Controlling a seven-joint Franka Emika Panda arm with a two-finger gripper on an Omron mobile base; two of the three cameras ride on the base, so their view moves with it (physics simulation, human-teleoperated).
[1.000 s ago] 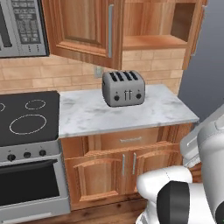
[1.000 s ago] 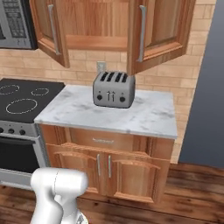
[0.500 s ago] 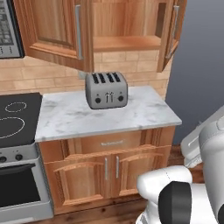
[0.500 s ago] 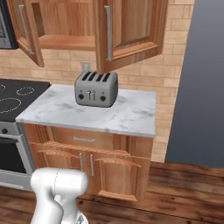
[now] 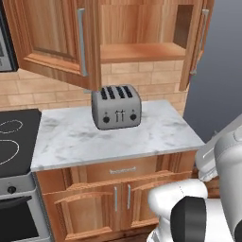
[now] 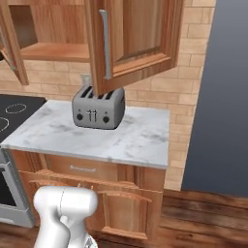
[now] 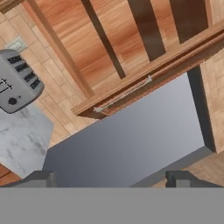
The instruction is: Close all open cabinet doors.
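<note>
While both upper cabinet doors hang wide open, nothing of the task looks done yet. Seen from the left base, the left door (image 5: 54,40) swings out at 11 o'clock, its silver handle (image 5: 81,42) facing forward, and the right door (image 5: 197,40) stands edge-on at 1 o'clock. Between them the open cabinet shows a bare wooden shelf (image 5: 142,51). From the right base, the right door (image 6: 135,41) juts forward at 12 o'clock, over a grey toaster (image 6: 98,108) on a marble counter (image 6: 140,140). Below the counter, the lower doors (image 5: 101,208) appear shut. At 9 o'clock sits a black stovetop (image 5: 12,139). In the hand view the gripper (image 7: 111,178) stands wide apart at 6 o'clock, holding nothing, well apart from either door. 2 doors remain to push closed.
</note>
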